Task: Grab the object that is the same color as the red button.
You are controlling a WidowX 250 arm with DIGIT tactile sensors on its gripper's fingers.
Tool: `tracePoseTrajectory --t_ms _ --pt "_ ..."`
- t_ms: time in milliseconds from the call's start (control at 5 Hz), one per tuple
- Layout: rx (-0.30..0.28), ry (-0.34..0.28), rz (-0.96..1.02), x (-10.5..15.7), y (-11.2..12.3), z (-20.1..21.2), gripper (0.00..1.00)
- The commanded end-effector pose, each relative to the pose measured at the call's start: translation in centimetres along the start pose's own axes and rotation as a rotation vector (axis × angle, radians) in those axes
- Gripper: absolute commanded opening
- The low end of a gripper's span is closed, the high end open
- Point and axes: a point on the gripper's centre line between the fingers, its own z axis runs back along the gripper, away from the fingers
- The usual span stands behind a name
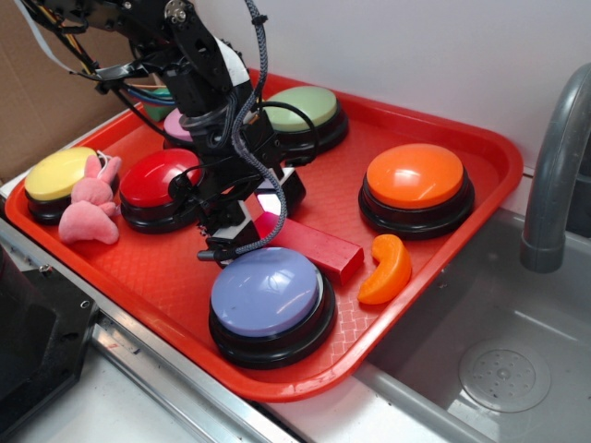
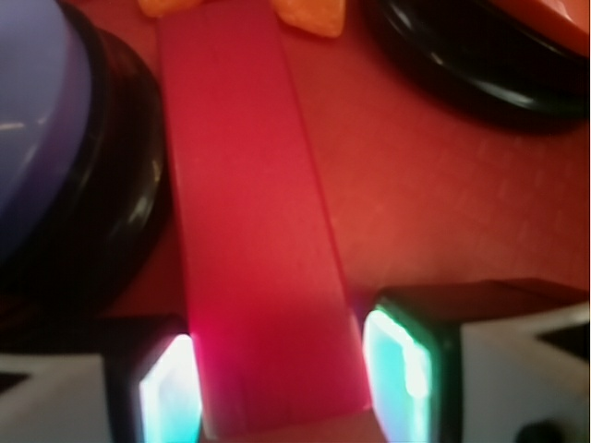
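The pincer (image 2: 277, 378) straddles the near end of the red block (image 2: 254, 231), one pad (image 2: 171, 392) on each side, pinching it or very nearly so. The block lies flat on the red tray (image 1: 434, 120), running away from the pincer between the purple button (image 1: 268, 293) and the orange button (image 1: 416, 177), toward the orange crescent (image 1: 386, 269). The red button (image 1: 155, 177) sits behind the arm.

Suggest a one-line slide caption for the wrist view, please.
Wrist view: the fingers bracket the near end of the long red block, purple button at left.
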Motion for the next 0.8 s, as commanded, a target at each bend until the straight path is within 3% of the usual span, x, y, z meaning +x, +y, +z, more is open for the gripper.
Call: tracePoseTrajectory --t_ms 0,200,400,600 --pt "0.024 0.026 0.368 1.2 0.9 6.6 0.0" --pt "0.056 0.096 0.619 0.9 0.8 10.1 0.0" --pt "0.089 0.249 0.866 0.2 0.4 13.4 0.0" --pt "0.138 0.283 1.113 -0.6 0.0 16.3 0.0"
